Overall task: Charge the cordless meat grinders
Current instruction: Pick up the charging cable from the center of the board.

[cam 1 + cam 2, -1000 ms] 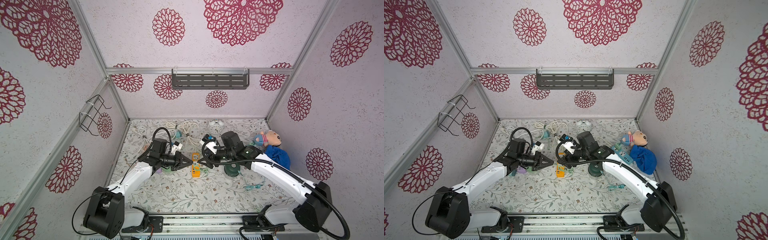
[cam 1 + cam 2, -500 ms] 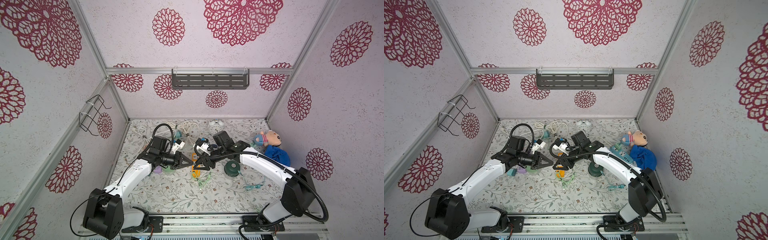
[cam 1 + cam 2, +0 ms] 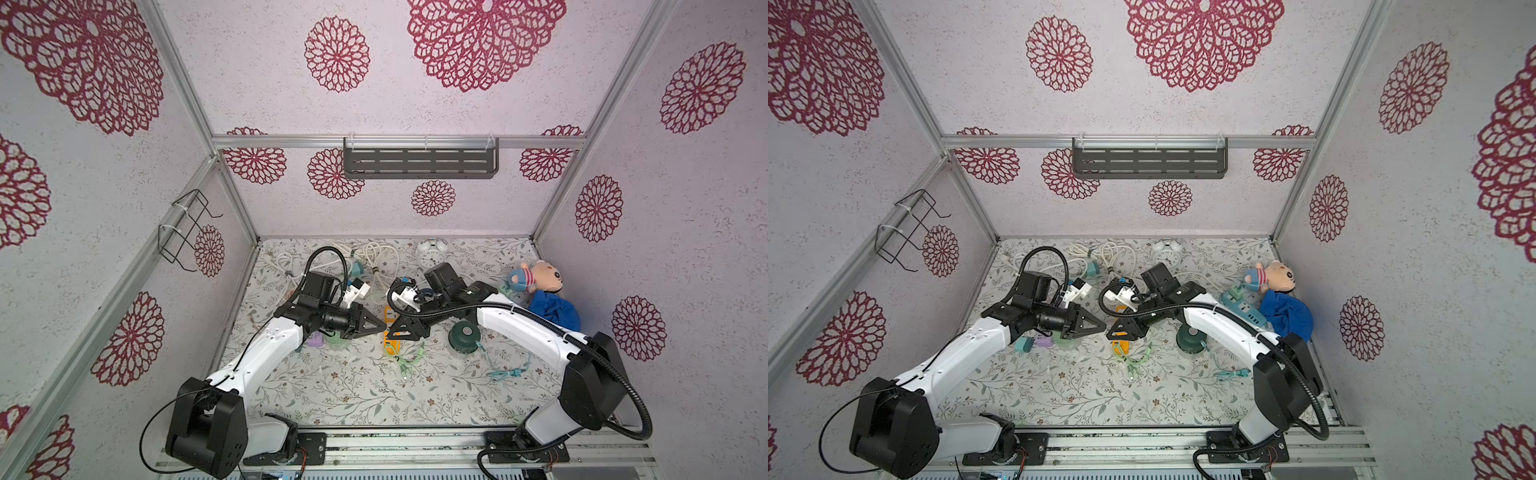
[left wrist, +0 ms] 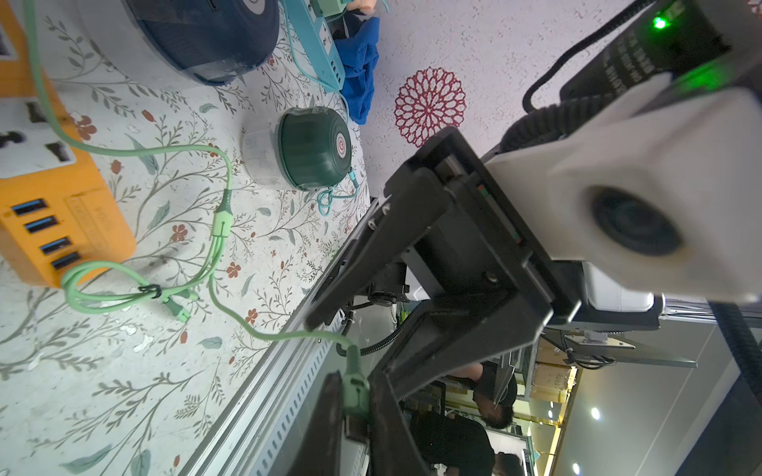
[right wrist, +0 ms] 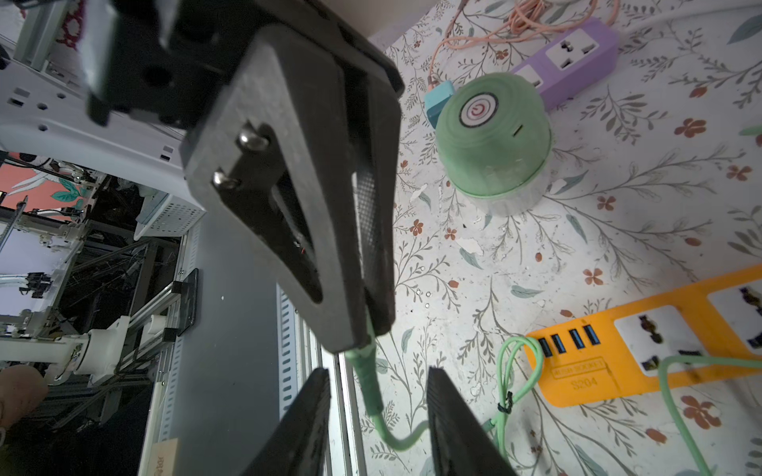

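Over floral mat (image 3: 332,386), left end effector (image 5: 363,336) clamps green cable (image 4: 224,214); right end effector (image 5: 377,373) apart.

Left arm (image 3: 270,349): reaches from the front rail toward the middle of the floor, forearm low.
Left gripper (image 3: 379,328): points across at the other gripper, jaws pinched on the green cable plug (image 4: 355,393).
Right arm (image 3: 519,328): arcs in from the front right corner.
Right gripper (image 5: 377,416): nearly tip to tip with its partner, jaws apart, the cable running between its fingers (image 5: 453,424).
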You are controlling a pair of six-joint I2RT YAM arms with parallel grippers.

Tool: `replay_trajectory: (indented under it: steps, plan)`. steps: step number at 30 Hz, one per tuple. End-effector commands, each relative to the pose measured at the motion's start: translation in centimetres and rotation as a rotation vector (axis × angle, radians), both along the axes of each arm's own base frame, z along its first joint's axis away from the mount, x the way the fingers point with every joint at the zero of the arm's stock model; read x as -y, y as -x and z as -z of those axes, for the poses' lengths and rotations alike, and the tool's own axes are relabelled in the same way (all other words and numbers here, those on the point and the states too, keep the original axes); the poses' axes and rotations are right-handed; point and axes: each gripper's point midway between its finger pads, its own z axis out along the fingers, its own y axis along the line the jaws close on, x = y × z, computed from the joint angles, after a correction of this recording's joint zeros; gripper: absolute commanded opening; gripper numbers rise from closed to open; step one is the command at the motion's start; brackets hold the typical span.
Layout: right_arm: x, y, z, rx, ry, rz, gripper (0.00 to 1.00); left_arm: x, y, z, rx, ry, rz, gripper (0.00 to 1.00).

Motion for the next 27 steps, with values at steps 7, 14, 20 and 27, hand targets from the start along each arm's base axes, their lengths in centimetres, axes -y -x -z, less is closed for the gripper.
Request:
replay_trajectory:
  steps: [7,14,20,27]
  plan:
    - [0.0,-0.4,-0.8,0.011,-0.011,0.016,0.23,0.2,0.4,-1.2,0.036,0.024,0.030,0.00]
    - [0.0,-1.2,-1.1,0.048,0.001,0.068,0.00,-0.5,-0.7,-1.0,0.022,-0.018,-0.041,0.54]
    - [1.8,-5.2,-0.6,0.418,0.188,0.355,0.00,-2.5,-3.2,-0.3,-0.155,0.010,-0.244,0.60]
    - [1.9,-5.7,-1.8,0.597,0.204,0.441,0.00,-2.2,-4.3,-0.1,-0.258,0.072,-0.325,0.58]
